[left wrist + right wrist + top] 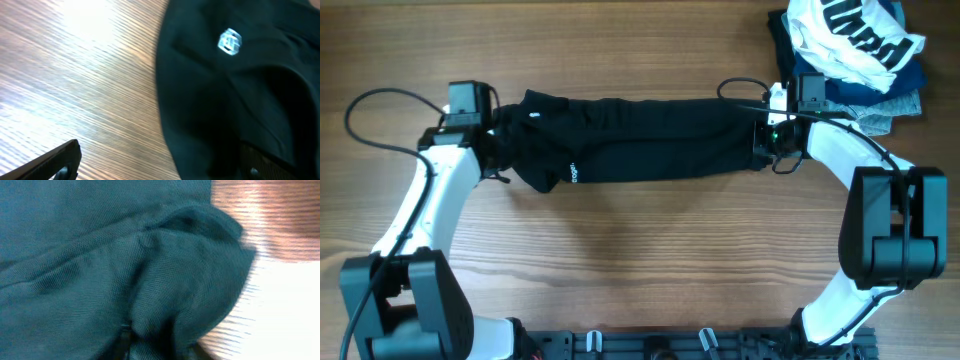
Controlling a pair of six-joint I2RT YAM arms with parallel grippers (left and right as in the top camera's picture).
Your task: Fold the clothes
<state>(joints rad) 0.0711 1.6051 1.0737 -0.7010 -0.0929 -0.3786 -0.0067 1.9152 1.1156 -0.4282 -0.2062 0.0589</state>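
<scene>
I see both arms reaching low to opposite ends of the black soft T-shirt on the wooden table. The left gripper has its fingers spread wide, and the right gripper is pinching bunched fabric.

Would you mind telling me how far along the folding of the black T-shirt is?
Done: the black T-shirt lies folded lengthwise into a long band. In hand: the left gripper sits open at its left end, and the right gripper is at its right end with cloth bunched at its fingers; a firm grip cannot be confirmed. Left: folding the band across into a compact packet.
</scene>
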